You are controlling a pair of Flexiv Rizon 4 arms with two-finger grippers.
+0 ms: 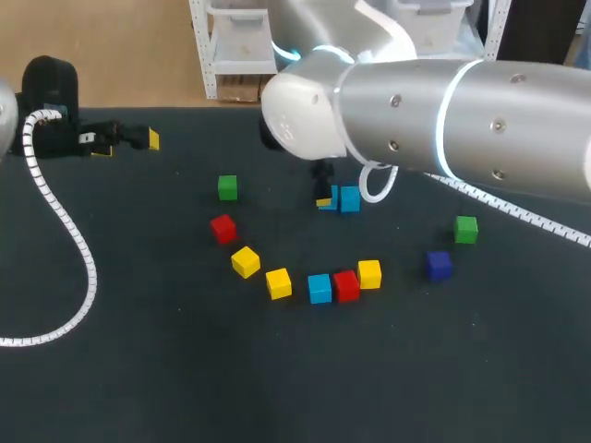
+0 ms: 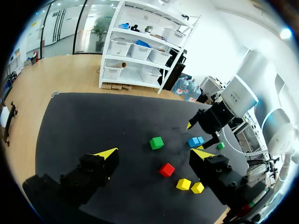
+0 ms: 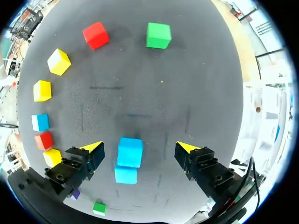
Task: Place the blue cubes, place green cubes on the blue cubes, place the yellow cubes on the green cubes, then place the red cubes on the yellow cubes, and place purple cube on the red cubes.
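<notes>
Two light blue cubes [image 3: 130, 151] [image 3: 126, 175] lie side by side, touching, between the wide-apart fingers of my right gripper [image 3: 138, 147]. It is open and neither finger touches them. In the head view this pair [image 1: 349, 198] sits mid-table under the right gripper [image 1: 324, 187]. A third blue cube [image 1: 319, 288] lies in a curved row with a red cube [image 1: 346, 285] and yellow cubes [image 1: 369, 274] [image 1: 278, 282] [image 1: 245, 261]. Another red cube [image 1: 223, 227], green cubes [image 1: 227, 187] [image 1: 466, 229] and a purple cube [image 1: 439, 265] lie apart. My left gripper [image 1: 129, 138] is open and empty at the far left.
A white coiled cable [image 1: 65, 231] trails from the left arm across the left of the dark mat. The right arm's thick body [image 1: 443, 111] hangs over the far right of the table.
</notes>
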